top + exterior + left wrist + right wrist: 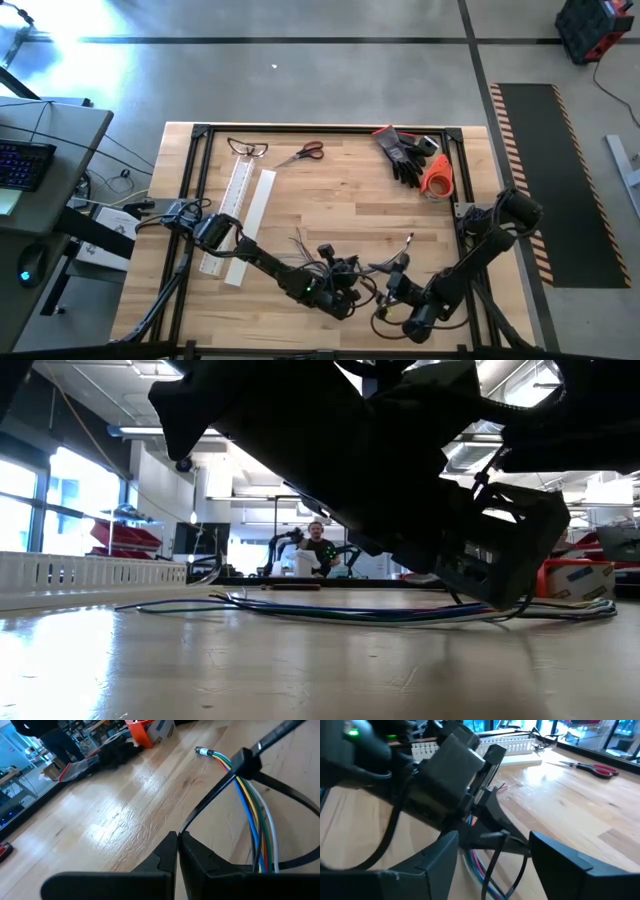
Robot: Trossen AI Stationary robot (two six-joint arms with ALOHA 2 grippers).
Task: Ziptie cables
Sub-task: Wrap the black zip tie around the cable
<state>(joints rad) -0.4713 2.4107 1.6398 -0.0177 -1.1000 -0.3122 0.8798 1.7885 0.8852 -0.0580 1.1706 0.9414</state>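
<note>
Two matte-black jointed robot arms, the left arm and the right arm, are built of tubular links and rounded joint housings, with thick black cords trailing along them. A green indicator light glows on the left arm's boxy black wrist housing.
</note>
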